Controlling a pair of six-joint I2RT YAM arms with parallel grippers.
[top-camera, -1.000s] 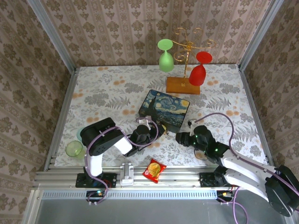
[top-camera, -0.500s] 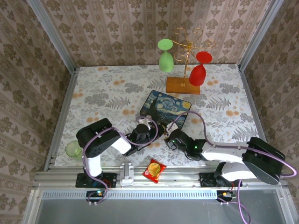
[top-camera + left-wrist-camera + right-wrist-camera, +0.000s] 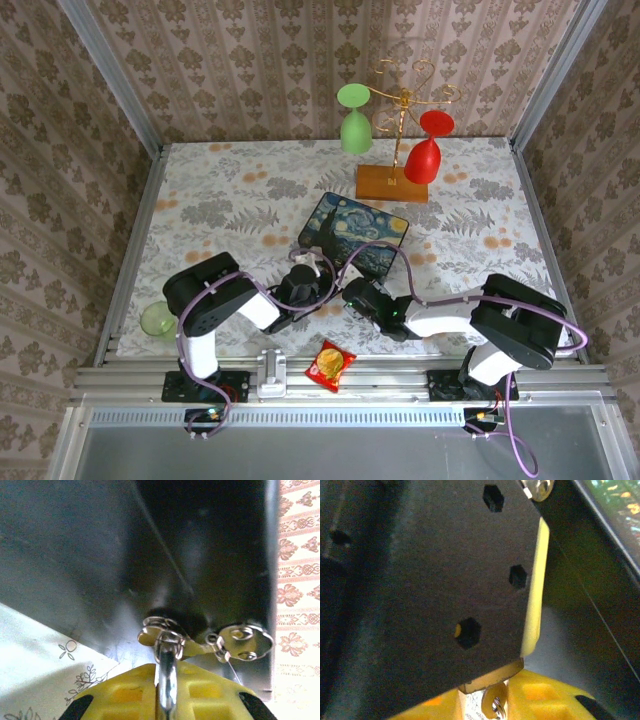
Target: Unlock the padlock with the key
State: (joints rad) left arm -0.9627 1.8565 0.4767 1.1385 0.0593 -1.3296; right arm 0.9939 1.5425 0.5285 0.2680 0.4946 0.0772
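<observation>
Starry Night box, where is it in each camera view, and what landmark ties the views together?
Top external: Starry Night box near frame centre, just beyond the left claw.
Left wrist: its dark side wall spans the upper frame.
Right wrist: its painted lid edge, top-right corner.
Shared landmark: that yellow-padded left claw beside the box.

You have the box (image 3: 355, 235) mid-table, the glass stand (image 3: 392, 182) behind it to the right. At its near-left corner the left gripper (image 3: 318, 270), with the padlock (image 3: 168, 645) in it, sits just left of the right gripper (image 3: 351, 293), with the key (image 3: 495, 702) in it. The snack packet (image 3: 329, 363) lies in front between the arm bases, the cup (image 3: 158, 319) far left.
</observation>
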